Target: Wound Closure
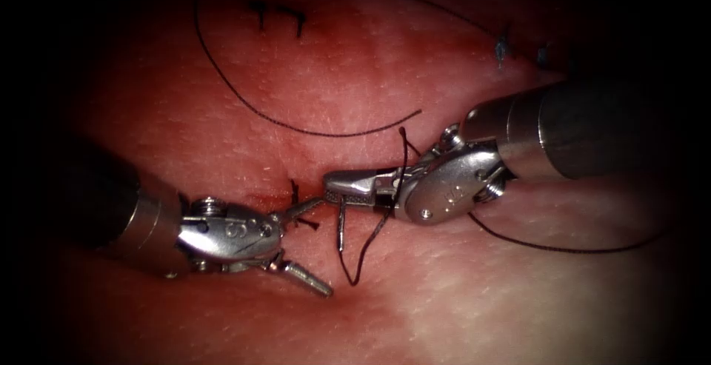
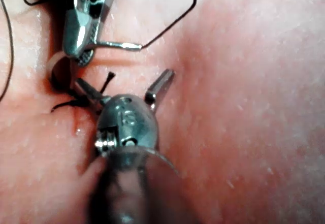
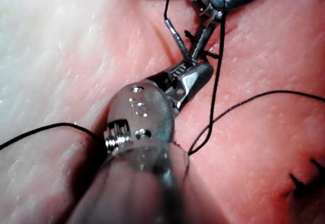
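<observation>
My right tool (image 1: pixel 333 185) reaches in from the right, jaws shut on the curved needle (image 1: pixel 341 224). The needle's tail end hangs below the jaws, clear of the tissue (image 1: pixel 459 298); its tip end is hidden behind them. Dark thread (image 1: pixel 370 250) leaves the tail, loops down and climbs in front of the right tool, across the base of its jaws. In the right wrist view the jaws (image 3: pixel 200 72) clamp the needle (image 3: pixel 177 41). My left tool (image 1: pixel 326 245) sits just left of the needle, jaws wide open and holding nothing, the upper jaw beside a knotted stitch (image 1: pixel 296 201). The left wrist view shows those open jaws (image 2: pixel 124 77) below the needle (image 2: pixel 122 45).
A long slack thread strand (image 1: pixel 244 95) curves over the tissue above the tools, and another strand (image 1: pixel 563 249) trails off under the right shaft. Earlier stitches (image 1: pixel 296 18) with short cut ends sit at the upper left, and more stitches (image 1: pixel 503 48) at the upper right.
</observation>
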Controlling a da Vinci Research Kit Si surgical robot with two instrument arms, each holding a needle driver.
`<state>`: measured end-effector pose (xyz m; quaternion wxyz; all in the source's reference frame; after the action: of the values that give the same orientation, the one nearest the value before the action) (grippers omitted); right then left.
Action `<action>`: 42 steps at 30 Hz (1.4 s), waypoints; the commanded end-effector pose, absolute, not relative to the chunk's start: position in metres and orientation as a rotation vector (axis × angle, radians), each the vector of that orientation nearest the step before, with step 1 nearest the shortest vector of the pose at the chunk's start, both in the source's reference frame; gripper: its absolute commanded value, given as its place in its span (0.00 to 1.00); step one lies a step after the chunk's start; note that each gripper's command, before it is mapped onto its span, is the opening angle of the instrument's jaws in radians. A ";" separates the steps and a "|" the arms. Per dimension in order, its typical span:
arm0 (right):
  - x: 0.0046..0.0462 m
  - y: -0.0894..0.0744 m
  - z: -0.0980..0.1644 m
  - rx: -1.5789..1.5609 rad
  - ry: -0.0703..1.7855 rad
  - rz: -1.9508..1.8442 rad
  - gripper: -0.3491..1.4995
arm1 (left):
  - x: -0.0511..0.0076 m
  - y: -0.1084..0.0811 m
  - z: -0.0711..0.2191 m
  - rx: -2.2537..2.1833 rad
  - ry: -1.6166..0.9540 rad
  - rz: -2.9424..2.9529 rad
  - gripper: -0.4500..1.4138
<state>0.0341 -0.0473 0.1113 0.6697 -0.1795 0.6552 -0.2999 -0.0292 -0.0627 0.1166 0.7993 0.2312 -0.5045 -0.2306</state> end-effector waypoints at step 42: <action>0.0345 -0.052 0.122 -0.023 1.454 -0.432 0.00 | -0.0292 -0.064 0.116 0.508 -1.084 -0.494 0.74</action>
<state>0.0338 -0.0514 0.1210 0.7268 -0.0076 0.6591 -0.1933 -0.0288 -0.0629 0.1155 0.7980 0.2348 -0.5050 -0.2303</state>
